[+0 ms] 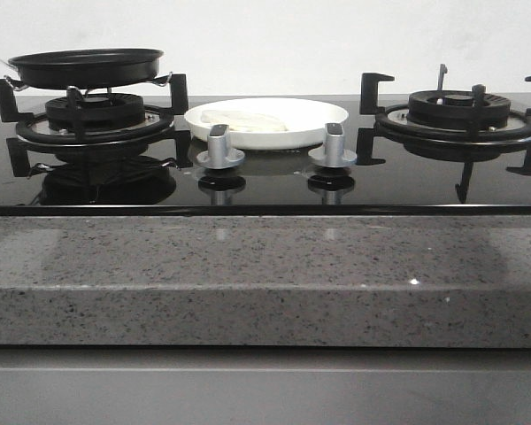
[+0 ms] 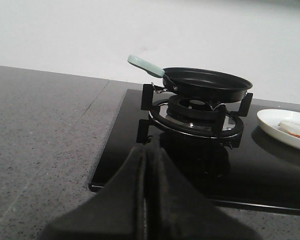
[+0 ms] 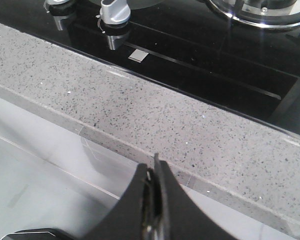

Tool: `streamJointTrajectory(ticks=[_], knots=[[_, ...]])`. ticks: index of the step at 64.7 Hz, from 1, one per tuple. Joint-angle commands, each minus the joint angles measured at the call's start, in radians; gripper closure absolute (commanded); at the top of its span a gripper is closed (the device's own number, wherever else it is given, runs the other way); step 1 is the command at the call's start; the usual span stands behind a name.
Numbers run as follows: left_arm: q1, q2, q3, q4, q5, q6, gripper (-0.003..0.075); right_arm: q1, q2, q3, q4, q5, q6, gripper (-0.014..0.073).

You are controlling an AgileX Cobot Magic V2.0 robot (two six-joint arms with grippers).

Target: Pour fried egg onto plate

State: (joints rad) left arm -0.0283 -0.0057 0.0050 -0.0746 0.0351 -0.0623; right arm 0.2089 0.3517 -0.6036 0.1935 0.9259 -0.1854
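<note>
The white plate (image 1: 323, 130) sits on the black glass hob between the two burners, and the pale fried egg (image 1: 244, 120) lies on it. In the left wrist view the plate (image 2: 269, 121) shows at the edge, with the egg (image 2: 295, 128) showing an orange spot. An empty black frying pan (image 1: 87, 67) with a pale green handle (image 2: 146, 65) rests on the left burner. My left gripper (image 2: 147, 151) is shut on nothing, low at the hob's left front corner and apart from the pan. My right gripper (image 3: 155, 164) is shut and empty, off the counter's front edge.
Two silver knobs (image 1: 219, 152) (image 1: 333, 150) stand in front of the plate. The right burner (image 1: 456, 117) has a bare black grate. A speckled grey stone counter (image 1: 265, 266) runs along the front and to the left of the hob (image 2: 45, 130).
</note>
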Motion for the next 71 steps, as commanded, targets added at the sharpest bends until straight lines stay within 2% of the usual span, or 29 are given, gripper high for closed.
streamJointTrajectory(ticks=[1, 16, 25, 29, 39, 43, 50, 58, 71], knots=[[-0.006, -0.019, 0.006, 0.002, -0.086, -0.01, 0.0739, -0.004, 0.009, -0.026, 0.001, -0.06, -0.01, 0.0662], [-0.006, -0.019, 0.006, 0.002, -0.086, -0.01, 0.0739, -0.004, 0.009, -0.026, 0.001, -0.061, -0.01, 0.0662], [-0.006, -0.019, 0.006, 0.002, -0.086, -0.01, 0.0739, -0.023, -0.033, 0.042, -0.001, -0.112, -0.01, 0.0662], [-0.006, -0.019, 0.006, 0.002, -0.086, -0.01, 0.0739, -0.045, -0.059, 0.092, -0.004, -0.182, -0.01, 0.0662], [-0.006, -0.019, 0.006, 0.002, -0.086, -0.01, 0.0739, -0.102, -0.16, 0.276, -0.004, -0.538, -0.01, 0.0662], [-0.006, -0.019, 0.006, 0.002, -0.086, -0.01, 0.0739, -0.123, -0.213, 0.352, -0.004, -0.63, -0.01, 0.0662], [-0.006, -0.019, 0.006, 0.002, -0.086, -0.01, 0.0739, -0.163, -0.287, 0.47, -0.003, -0.714, -0.01, 0.0662], [-0.006, -0.019, 0.006, 0.002, -0.086, -0.01, 0.0739, -0.191, -0.36, 0.561, -0.003, -0.746, -0.01, 0.0662], [-0.006, -0.018, 0.006, 0.002, -0.086, -0.01, 0.0739, -0.197, -0.381, 0.626, -0.003, -0.849, -0.01, 0.0662]])
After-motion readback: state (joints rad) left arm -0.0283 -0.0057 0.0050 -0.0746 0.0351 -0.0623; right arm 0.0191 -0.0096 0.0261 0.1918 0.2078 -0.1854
